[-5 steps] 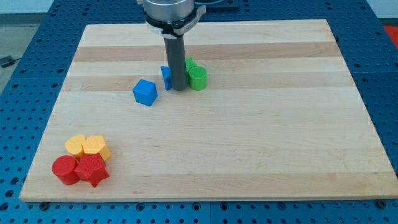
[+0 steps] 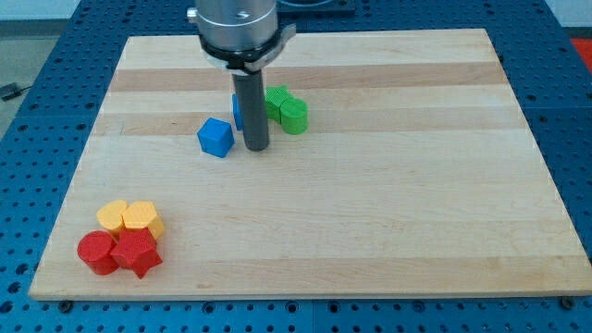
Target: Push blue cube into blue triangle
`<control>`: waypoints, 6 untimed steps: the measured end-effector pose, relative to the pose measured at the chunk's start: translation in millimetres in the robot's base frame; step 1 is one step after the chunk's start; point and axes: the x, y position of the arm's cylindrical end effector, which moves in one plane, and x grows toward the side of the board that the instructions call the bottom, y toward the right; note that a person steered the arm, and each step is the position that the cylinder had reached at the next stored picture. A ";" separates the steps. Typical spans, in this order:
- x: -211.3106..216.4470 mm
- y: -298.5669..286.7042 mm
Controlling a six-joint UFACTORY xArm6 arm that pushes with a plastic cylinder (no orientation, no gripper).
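Observation:
The blue cube (image 2: pixel 215 137) sits on the wooden board left of centre, toward the view's top. The blue triangle (image 2: pixel 237 112) is mostly hidden behind my rod, just up and right of the cube; only a sliver shows. My tip (image 2: pixel 256 148) rests on the board a short way right of the blue cube, apart from it, and just below the triangle.
Two green blocks (image 2: pixel 287 109) sit together right of the rod. At the board's lower left a cluster holds two yellow blocks (image 2: pixel 131 217), a red cylinder (image 2: pixel 95 252) and a red star-like block (image 2: pixel 137 253). The board's (image 2: pixel 388 231) edges border a blue perforated table.
My rod has moved toward the view's bottom and slightly left, off the blue triangle's front. The blue cube has not moved.

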 end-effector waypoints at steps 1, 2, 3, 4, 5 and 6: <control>10.3 -21.2; 10.0 -42.0; 11.4 -43.8; 27.6 -50.8; 27.7 -69.6; 14.2 -70.2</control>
